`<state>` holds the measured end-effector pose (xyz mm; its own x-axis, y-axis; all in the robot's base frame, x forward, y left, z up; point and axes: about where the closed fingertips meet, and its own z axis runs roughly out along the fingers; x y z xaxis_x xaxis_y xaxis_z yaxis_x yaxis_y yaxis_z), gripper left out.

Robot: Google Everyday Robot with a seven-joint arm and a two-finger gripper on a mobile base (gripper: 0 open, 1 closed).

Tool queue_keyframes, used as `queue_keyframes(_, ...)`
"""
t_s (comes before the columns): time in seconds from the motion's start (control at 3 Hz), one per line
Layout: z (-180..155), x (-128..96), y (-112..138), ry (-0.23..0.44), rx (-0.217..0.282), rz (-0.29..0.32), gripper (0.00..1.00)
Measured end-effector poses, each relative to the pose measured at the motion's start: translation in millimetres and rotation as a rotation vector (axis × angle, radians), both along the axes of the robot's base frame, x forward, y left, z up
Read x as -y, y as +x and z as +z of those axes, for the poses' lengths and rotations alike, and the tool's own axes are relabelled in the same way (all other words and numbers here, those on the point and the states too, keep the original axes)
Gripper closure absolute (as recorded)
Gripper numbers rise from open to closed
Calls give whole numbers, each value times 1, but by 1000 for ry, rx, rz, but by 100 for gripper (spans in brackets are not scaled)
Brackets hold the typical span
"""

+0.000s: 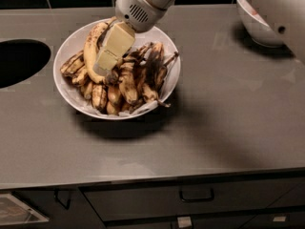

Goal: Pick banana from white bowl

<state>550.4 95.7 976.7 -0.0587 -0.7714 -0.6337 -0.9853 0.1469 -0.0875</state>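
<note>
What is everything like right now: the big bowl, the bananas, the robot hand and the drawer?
White bowl: upright on the counter, full.
Bananas: piled in the white bowl, brown-spotted.
Gripper: open, just above the bananas in the white bowl.
Drawer: shut.
</note>
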Motion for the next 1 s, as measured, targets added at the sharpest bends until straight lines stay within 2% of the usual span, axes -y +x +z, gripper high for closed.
queue_keyframes(0.33,-9,-3,-2,-8,-36,-69,0)
queue_keyframes(1.0,-10,-5,-3,-6,-46,-79,0)
